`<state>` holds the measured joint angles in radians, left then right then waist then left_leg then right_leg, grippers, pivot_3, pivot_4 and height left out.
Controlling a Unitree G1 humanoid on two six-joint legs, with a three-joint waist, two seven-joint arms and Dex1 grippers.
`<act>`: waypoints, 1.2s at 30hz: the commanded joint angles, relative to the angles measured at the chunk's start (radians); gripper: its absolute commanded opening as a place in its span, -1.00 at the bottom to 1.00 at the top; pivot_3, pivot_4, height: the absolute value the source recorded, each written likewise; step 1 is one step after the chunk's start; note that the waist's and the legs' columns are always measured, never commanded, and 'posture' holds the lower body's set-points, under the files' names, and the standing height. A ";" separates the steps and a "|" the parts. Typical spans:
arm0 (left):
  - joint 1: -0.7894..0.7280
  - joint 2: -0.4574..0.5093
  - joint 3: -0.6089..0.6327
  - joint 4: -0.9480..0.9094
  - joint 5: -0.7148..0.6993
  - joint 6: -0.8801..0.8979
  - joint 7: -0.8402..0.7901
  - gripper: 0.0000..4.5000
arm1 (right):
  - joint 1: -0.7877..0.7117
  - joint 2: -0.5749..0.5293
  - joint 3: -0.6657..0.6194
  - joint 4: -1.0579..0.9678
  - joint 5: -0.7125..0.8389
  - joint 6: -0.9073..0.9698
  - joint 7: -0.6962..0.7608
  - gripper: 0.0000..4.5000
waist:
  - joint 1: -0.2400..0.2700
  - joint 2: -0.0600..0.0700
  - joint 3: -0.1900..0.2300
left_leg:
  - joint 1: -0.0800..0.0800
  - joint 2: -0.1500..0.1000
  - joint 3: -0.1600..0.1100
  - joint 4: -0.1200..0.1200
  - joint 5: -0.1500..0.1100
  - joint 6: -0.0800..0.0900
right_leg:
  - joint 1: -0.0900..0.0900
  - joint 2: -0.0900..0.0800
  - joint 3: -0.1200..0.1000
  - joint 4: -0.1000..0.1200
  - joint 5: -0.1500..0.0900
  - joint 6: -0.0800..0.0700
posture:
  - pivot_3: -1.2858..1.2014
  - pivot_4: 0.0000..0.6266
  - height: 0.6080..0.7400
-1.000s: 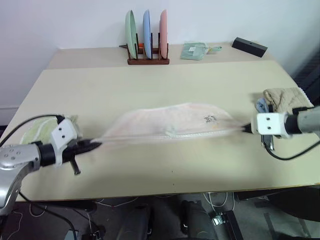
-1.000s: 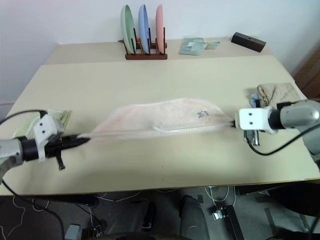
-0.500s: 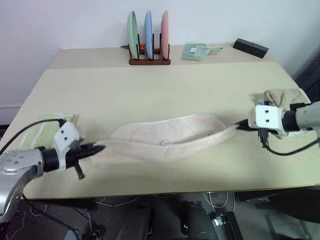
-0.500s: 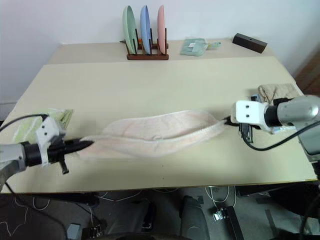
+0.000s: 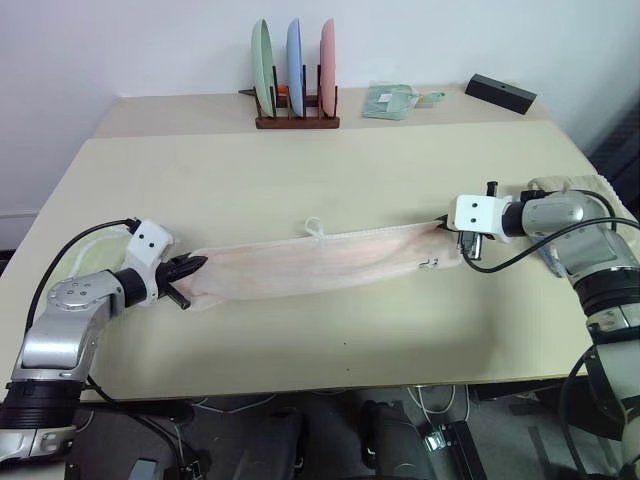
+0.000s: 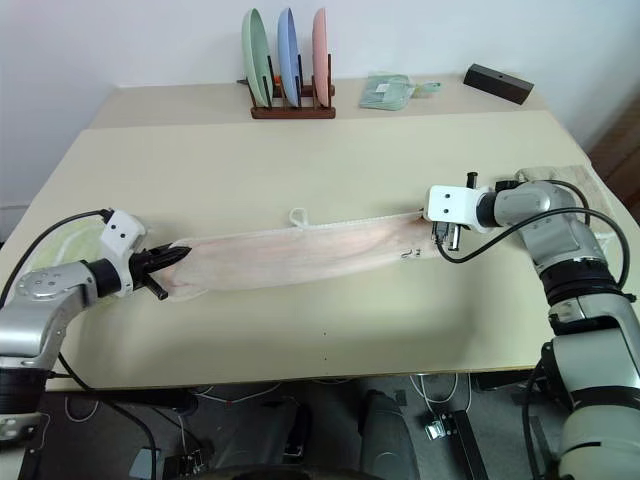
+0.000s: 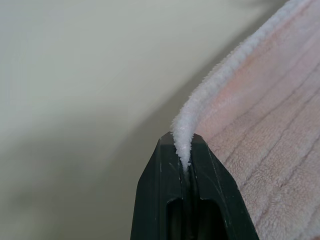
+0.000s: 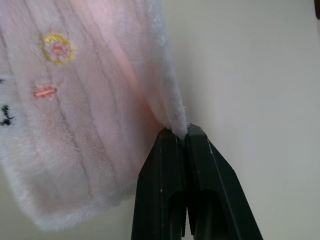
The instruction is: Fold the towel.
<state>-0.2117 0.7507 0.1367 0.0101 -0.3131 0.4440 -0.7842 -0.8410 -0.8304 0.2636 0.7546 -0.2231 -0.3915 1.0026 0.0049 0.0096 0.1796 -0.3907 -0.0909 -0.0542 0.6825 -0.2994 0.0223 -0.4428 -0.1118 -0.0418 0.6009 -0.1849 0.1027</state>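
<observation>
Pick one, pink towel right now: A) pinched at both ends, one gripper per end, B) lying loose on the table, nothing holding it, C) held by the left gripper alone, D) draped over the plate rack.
A: the towel stretches between the left gripper and the right gripper, each wrist view showing fingers shut on its edge.

At the far edge of the counter I see a wooden rack holding three upright plates, green, blue and pink. Near it lie a folded green cloth and a black box.
</observation>
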 commanded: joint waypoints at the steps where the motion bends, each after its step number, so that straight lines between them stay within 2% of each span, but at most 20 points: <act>1: 0.006 0.001 0.022 -0.008 -0.015 0.015 -0.008 -0.75 | -0.043 0.004 -0.026 0.031 -0.014 -0.013 -0.055 -0.75 | -0.001 0.000 0.000 | 0.000 0.000 0.000 0.000 0.000 0.000 | 0.000 0.000 0.000 0.000 0.000 0.000 | 0.03 -0.52 1.00; 2: 0.016 0.004 0.023 -0.013 -0.016 0.019 -0.014 -0.64 | -0.047 0.004 -0.029 0.037 -0.021 -0.019 -0.073 -0.64 | -0.003 0.000 0.000 | 0.000 0.000 0.000 0.000 0.000 0.000 | 0.000 0.000 0.000 0.000 0.000 0.000 | 0.03 -0.52 1.00; 8: 0.071 0.015 0.038 -0.036 0.025 -0.012 0.019 0.69 | -0.031 -0.057 -0.044 0.013 -0.064 -0.055 -0.163 0.65 | -0.013 0.000 0.000 | 0.000 0.000 -0.001 0.000 0.000 0.000 | 0.000 0.000 0.000 0.001 0.000 0.000 | 0.03 -0.52 1.00; 13: 0.077 -0.014 0.084 -0.068 0.026 -0.073 0.077 0.69 | 0.066 -0.115 -0.140 -0.102 0.024 0.069 -0.142 0.65 | -0.015 0.000 0.000 | 0.000 0.000 0.000 -0.001 0.000 0.000 | 0.000 0.000 0.001 0.000 0.000 0.000 | 0.03 -0.52 1.00; 14: 0.052 -0.045 0.107 -0.077 0.018 -0.086 0.123 0.69 | 0.118 -0.114 -0.209 -0.170 0.120 0.210 -0.104 0.65 | -0.012 0.000 0.000 | 0.000 0.000 0.000 0.000 0.000 0.000 | 0.000 0.000 0.000 0.000 0.000 0.000 | 0.03 -0.52 1.00; 17: 0.035 -0.109 0.132 -0.143 -0.006 -0.134 0.158 0.70 | 0.327 -0.121 -0.398 -0.482 0.431 0.658 0.023 0.99 | 0.008 -0.001 -0.001 | 0.000 0.001 -0.002 0.001 0.000 0.000 | 0.001 -0.001 0.000 0.000 0.000 0.000 | 0.03 -0.52 1.00; 19: 0.056 -0.116 0.123 -0.191 -0.019 -0.138 0.134 0.70 | 0.422 -0.126 -0.470 -0.623 0.530 0.842 0.023 0.99 | 0.009 0.000 -0.001 | 0.000 0.001 -0.001 0.001 0.000 0.000 | 0.001 -0.002 0.001 0.000 0.000 0.000 | 0.03 -0.52 1.00; 22: 0.069 -0.116 0.118 -0.221 -0.034 -0.129 0.119 0.70 | 0.521 -0.131 -0.536 -0.765 0.624 1.006 0.020 0.99 | 0.007 0.000 -0.001 | 0.000 0.001 -0.001 0.001 -0.001 0.001 | 0.001 -0.002 0.001 0.000 0.000 0.000 | 0.03 -0.52 1.00; 23: 0.071 -0.111 0.120 -0.237 -0.050 -0.107 0.111 0.70 | 0.587 -0.103 -0.597 -0.854 0.745 1.143 0.016 0.99 | 0.008 0.000 -0.001 | 0.001 0.001 -0.001 0.001 -0.002 0.003 | 0.001 -0.002 0.001 0.000 0.000 0.000 | 0.03 -0.52 1.00; 25: 0.071 -0.096 0.085 -0.294 -0.096 -0.066 0.056 0.70 | 0.720 -0.012 -0.666 -1.017 0.935 1.367 -0.047 0.99 | 0.013 -0.002 -0.002 | 0.001 0.002 -0.002 0.000 -0.003 0.005 | 0.001 -0.001 0.001 0.001 0.000 -0.001 | 0.03 -0.52 1.00; 27: 0.078 -0.080 0.037 -0.338 -0.108 -0.054 0.005 0.70 | 0.765 0.063 -0.694 -1.094 1.020 1.483 -0.136 0.99 | 0.013 -0.004 -0.003 | 0.001 0.002 -0.004 0.000 -0.003 0.005 | 0.002 0.000 0.001 0.000 0.000 -0.001 | 0.03 -0.52 1.00; 31: 0.045 -0.104 -0.061 -0.388 -0.165 0.006 -0.051 0.70 | 0.686 0.289 -0.747 -1.072 1.047 1.670 -0.463 0.99 | 0.009 -0.003 -0.004 | 0.001 0.000 -0.002 0.001 -0.004 0.007 | 0.003 -0.002 0.004 -0.002 0.002 -0.001 | 0.03 -0.52 1.00; 33: 0.023 -0.117 -0.115 -0.411 -0.172 0.018 -0.075 0.70 | 0.610 0.413 -0.823 -1.027 1.045 1.728 -0.621 0.99 | 0.009 -0.003 -0.004 | 0.001 0.000 -0.002 0.001 -0.004 0.007 | 0.003 -0.001 0.004 -0.001 0.002 -0.002 | 0.03 -0.52 1.00; 36: -0.003 -0.148 -0.179 -0.431 -0.171 0.032 -0.079 0.70 | 0.510 0.546 -0.937 -0.996 1.082 1.793 -0.770 0.99 | 0.010 -0.003 -0.004 | 0.001 0.000 -0.002 0.000 0.000 0.001 | 0.001 0.000 0.004 0.001 0.002 -0.001 | 0.03 -0.52 1.00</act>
<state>-0.1984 0.6118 -0.0254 -0.3851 -0.4709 0.4743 -0.8601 -0.3021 -0.3125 -0.6005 -0.2338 0.8212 1.3743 0.3094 0.0144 0.0069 0.1755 -0.3900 -0.0908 -0.0563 0.6821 -0.2990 0.0219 -0.4425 -0.1103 -0.0382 0.6023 -0.1828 0.1012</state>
